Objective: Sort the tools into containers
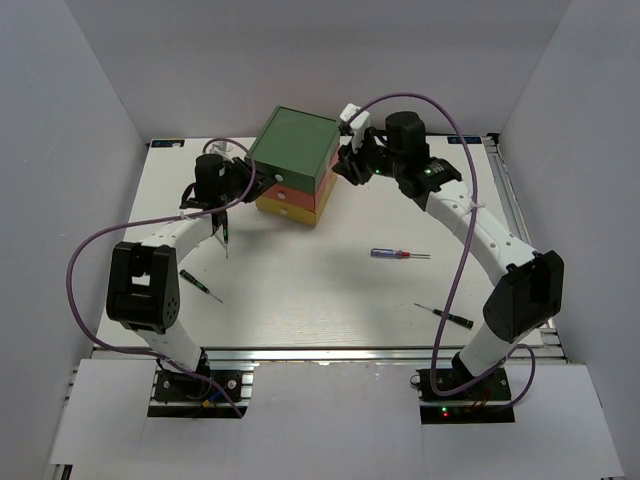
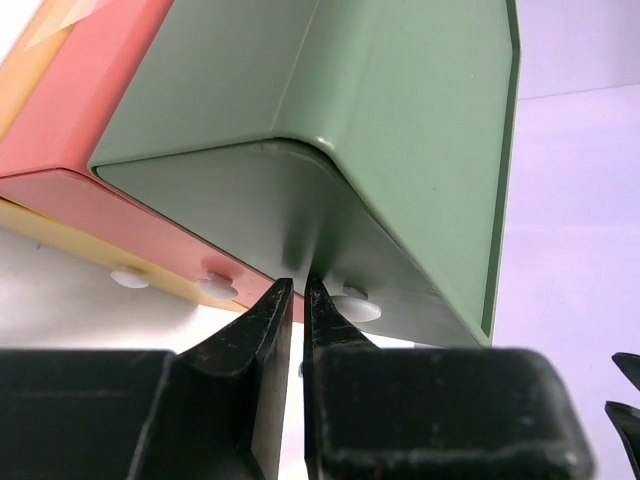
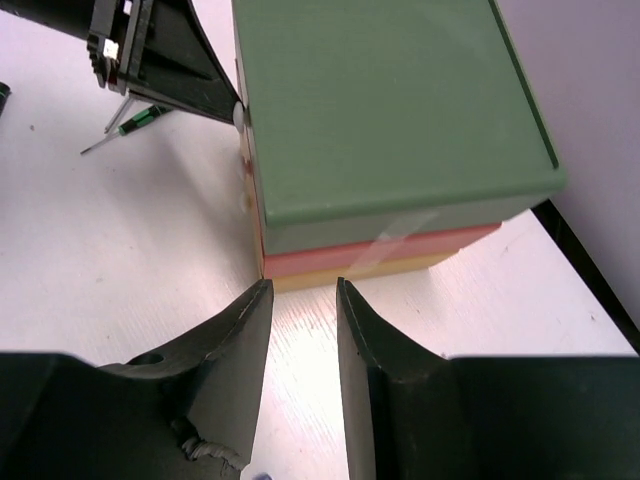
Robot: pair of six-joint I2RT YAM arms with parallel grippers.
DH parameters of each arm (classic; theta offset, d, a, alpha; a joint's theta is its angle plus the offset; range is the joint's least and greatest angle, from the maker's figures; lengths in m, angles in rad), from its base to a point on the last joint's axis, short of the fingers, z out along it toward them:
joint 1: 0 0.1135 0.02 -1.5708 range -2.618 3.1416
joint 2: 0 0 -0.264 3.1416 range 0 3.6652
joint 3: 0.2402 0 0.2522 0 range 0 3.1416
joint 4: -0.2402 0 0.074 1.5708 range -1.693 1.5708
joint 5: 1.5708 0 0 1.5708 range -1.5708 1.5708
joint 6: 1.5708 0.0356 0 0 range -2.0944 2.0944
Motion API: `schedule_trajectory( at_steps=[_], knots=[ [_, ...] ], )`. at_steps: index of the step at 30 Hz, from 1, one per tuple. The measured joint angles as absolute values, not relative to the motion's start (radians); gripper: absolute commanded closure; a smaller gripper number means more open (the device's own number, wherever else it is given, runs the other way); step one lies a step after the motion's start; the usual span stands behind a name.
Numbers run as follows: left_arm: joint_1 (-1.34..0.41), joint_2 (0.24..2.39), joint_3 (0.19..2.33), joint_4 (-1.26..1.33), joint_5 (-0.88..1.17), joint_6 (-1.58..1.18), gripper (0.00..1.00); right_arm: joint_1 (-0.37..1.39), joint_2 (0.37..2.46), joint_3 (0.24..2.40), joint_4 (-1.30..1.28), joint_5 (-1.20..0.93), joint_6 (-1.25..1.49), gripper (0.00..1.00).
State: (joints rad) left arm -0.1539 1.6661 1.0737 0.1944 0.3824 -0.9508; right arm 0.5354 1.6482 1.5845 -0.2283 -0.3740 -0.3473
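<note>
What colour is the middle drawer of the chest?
Orange-red. The middle drawer sits between the green drawer and the yellow drawer; the left wrist view shows it best.

- Top external: high, behind the arm bases, overlooking the whole desk.
- Left wrist: close, facing the drawer chest's knobbed front.
- Right wrist: close, over the same chest's opposite corner.

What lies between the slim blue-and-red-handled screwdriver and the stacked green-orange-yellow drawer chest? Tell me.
Only bare white tabletop, in the top view, between the blue-and-red screwdriver and the green-topped chest.
</note>
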Motion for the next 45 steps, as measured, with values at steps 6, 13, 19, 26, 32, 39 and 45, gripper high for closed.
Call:
schedule_trajectory(
  at_steps=[6,13,19,26,32,39,45],
  knots=[
    [-0.150,1.681,1.091,0.192,0.396,-0.946,0.69,0.476,1.601,1.537,-0.239,-0.413,-0.348,0.54],
    [-0.139,1.601,0.997,0.191,0.394,-0.924,0.41,0.325,1.541,1.475,-0.295,-0.626,-0.372,0.33],
    [-0.130,1.521,0.899,0.220,0.438,-0.914,0.34,0.169,1.542,1.390,-0.371,-0.793,-0.414,0.33],
    [-0.120,1.662,0.899,0.336,0.548,-0.927,0.44,0.125,1.541,1.320,-0.403,-0.869,-0.434,0.35],
    [-0.119,1.812,0.940,0.381,0.606,-0.942,0.46,0.107,1.529,1.312,-0.405,-0.891,-0.451,0.36],
    [-0.119,1.833,1.006,0.422,0.638,-0.945,0.46,0.092,1.526,1.311,-0.405,-0.894,-0.455,0.36],
    [-0.114,1.852,1.022,0.443,0.651,-0.953,0.51,0.091,1.526,1.311,-0.405,-0.894,-0.457,0.36]
  ],
)
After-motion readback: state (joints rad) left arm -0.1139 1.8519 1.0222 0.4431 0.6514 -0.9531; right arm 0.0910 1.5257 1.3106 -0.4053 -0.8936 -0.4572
